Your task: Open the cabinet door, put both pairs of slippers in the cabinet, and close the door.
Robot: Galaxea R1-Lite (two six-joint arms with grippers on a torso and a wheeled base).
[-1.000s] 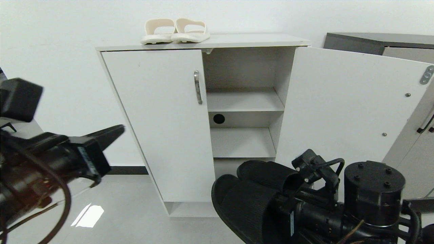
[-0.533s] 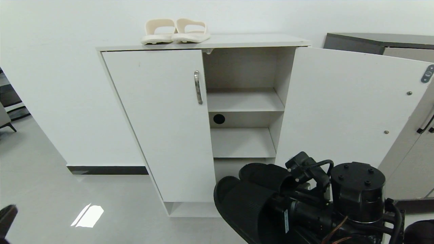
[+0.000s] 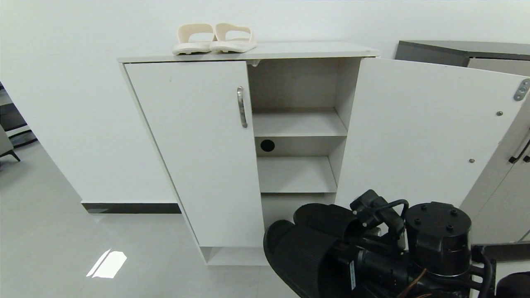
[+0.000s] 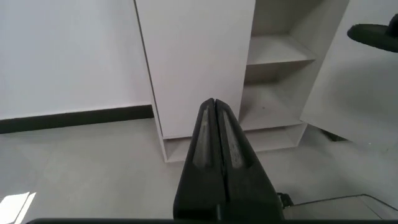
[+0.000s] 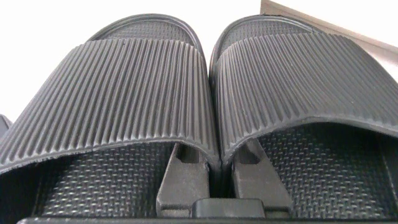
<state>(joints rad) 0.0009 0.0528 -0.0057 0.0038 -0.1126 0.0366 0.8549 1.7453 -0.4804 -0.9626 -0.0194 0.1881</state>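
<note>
A white cabinet stands against the wall, its left door shut and its right door swung wide open. Two bare shelves show inside. A cream pair of slippers lies on the cabinet top. My right gripper is shut on the black pair of slippers, pinching their inner edges together under the ribbed straps. It holds them low, in front of the open compartment. My left gripper hangs shut and empty over the floor, facing the cabinet's base.
A grey cabinet stands behind the open door, and another unit with a black handle is at the far right. Grey floor spreads out to the left. A chair leg shows at the left edge.
My left arm has dropped out of the head view. The right gripper with the black slippers has shifted slightly right and down.
</note>
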